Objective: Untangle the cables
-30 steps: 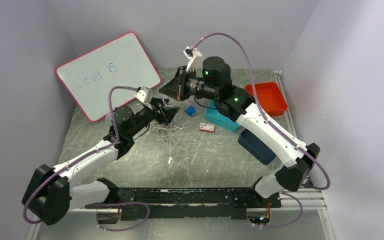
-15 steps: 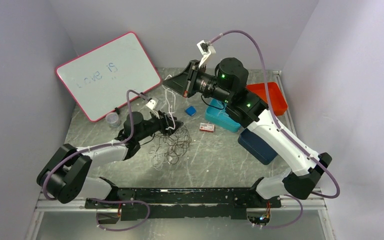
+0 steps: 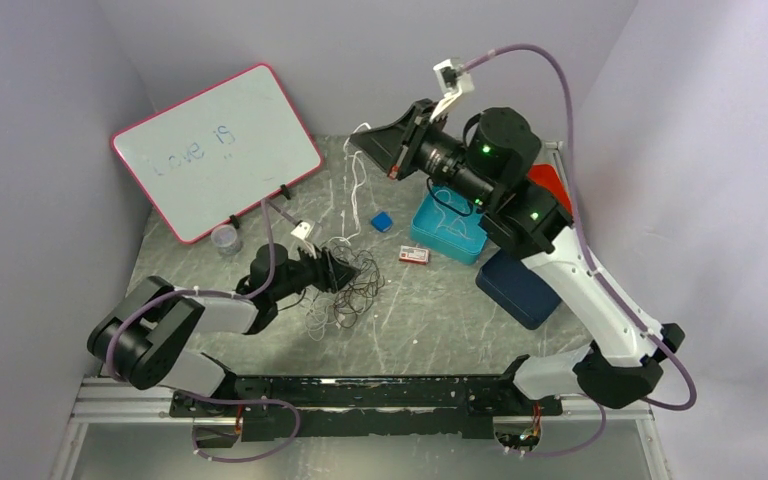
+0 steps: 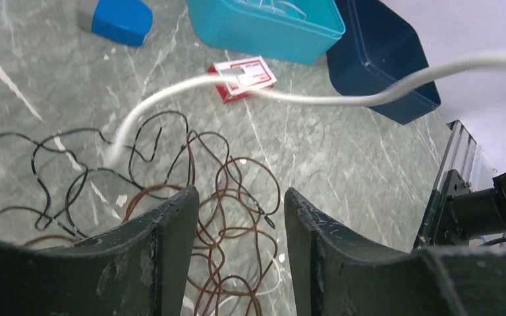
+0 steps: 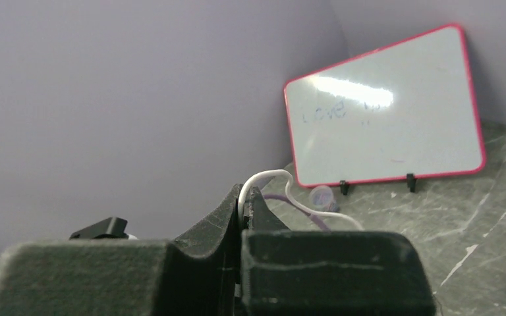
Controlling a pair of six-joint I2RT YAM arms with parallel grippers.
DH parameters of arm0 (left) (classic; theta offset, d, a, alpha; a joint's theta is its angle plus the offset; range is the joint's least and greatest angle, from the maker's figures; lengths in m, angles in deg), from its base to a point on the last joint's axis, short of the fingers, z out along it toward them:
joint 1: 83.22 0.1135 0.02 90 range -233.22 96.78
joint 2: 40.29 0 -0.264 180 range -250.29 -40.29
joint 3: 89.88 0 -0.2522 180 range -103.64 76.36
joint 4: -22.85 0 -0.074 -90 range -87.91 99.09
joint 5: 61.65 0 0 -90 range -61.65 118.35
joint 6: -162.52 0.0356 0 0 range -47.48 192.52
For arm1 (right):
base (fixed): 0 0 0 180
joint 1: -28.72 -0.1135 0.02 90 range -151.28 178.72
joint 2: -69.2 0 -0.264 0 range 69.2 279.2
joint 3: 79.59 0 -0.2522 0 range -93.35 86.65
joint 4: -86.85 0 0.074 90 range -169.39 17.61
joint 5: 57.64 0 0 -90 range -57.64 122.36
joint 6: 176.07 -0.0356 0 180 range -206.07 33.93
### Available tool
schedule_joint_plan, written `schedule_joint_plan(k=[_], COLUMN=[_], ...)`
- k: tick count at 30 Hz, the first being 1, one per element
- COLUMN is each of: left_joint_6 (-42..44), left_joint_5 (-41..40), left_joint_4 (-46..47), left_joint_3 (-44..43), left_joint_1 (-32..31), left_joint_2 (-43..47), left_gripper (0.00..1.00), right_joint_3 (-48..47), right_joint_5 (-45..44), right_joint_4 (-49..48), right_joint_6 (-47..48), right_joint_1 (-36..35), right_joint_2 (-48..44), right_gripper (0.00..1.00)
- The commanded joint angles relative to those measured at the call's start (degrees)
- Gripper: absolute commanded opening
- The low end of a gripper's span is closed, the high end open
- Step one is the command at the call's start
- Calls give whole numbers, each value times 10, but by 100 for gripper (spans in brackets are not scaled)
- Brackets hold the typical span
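The cables (image 3: 348,285) lie as a loose brown, black and white tangle on the grey table (image 3: 430,320). My left gripper (image 3: 336,270) is low over the tangle's left side, open. In the left wrist view its fingers (image 4: 171,230) straddle brown loops (image 4: 234,191) lying on the table, with black loops (image 4: 72,178) to the left. My right gripper (image 3: 357,146) is raised at the back, shut on one white cable (image 3: 354,185) that hangs down to the tangle. In the right wrist view that white cable (image 5: 273,174) comes out of the closed jaws of the gripper (image 5: 244,194). The same white cable (image 4: 303,100) crosses the left wrist view.
A pink-framed whiteboard (image 3: 215,150) leans at the back left with a small clear cup (image 3: 225,238) beside it. A teal box (image 3: 447,228), a dark blue box (image 3: 517,285) and a red tray (image 3: 552,192) stand right. A small blue block (image 3: 381,221) and a small red-white box (image 3: 414,255) lie nearby.
My right gripper has risen and moved right, drawing the white cable up out of the tangle. My left arm has dropped low, its gripper onto the tangle with narrower jaws.
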Motion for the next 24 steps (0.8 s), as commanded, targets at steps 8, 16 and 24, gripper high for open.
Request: schedule_joint_plan(k=[8,16,24], left_joint_6=[-15,4,11], left_joint_5=[-56,-120,-170], left_joint_4=[4,-152,-360], left_joint_3=[43,31,-14], left_joint_1=[-2,-2,-2], left_joint_2=[35,175,303], left_gripper=[59,61,70], right_joint_3=[-67,-52,-43], right_joint_5=[-196,-310,-263], right_joint_4=[125,177,197], right_joint_6=[116,153,148], right_joint_1=[-1,1,106], right_joint_2=[-34,-48,-27], right_gripper=[0,0,0])
